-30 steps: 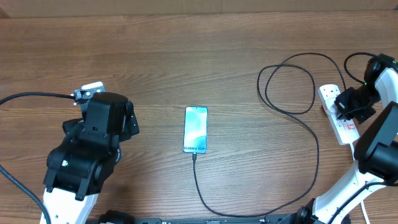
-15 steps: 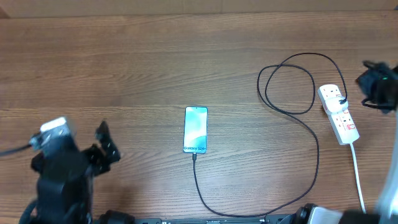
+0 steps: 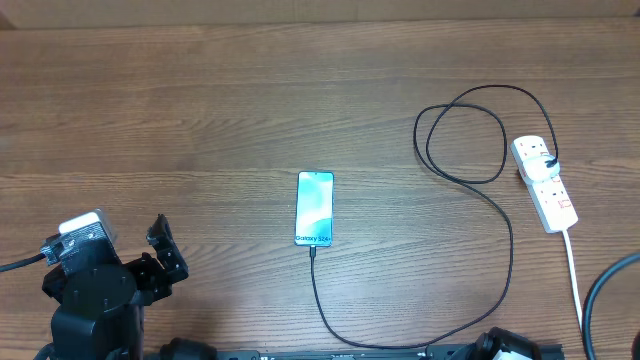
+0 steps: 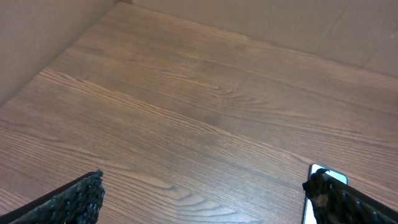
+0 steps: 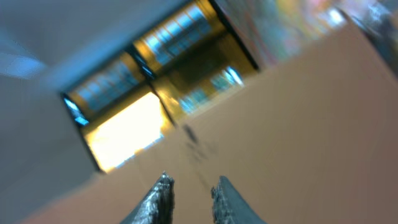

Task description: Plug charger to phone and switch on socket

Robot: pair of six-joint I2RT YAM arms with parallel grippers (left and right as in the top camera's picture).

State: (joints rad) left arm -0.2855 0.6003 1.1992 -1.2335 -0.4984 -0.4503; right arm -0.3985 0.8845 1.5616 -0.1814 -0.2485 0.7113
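The phone lies flat mid-table, its blue screen lit. The charger, a thin black cable, runs from a connector at the phone's near end, loops at the back right and ends in a plug on the socket, a white power strip at the right. My left gripper is open and empty at the near left, far from the phone. In the left wrist view a corner of the phone shows. My right gripper is out of the overhead view; its blurred wrist view shows near-closed, empty fingers before a tan wall.
The socket's white lead runs to the near right edge. A thick black cable arcs in the near right corner. Another black cable leaves the left arm. A tan wall stands behind the table.
The left arm has pulled back toward the near left corner. The right gripper has lifted off the socket and left the overhead view.
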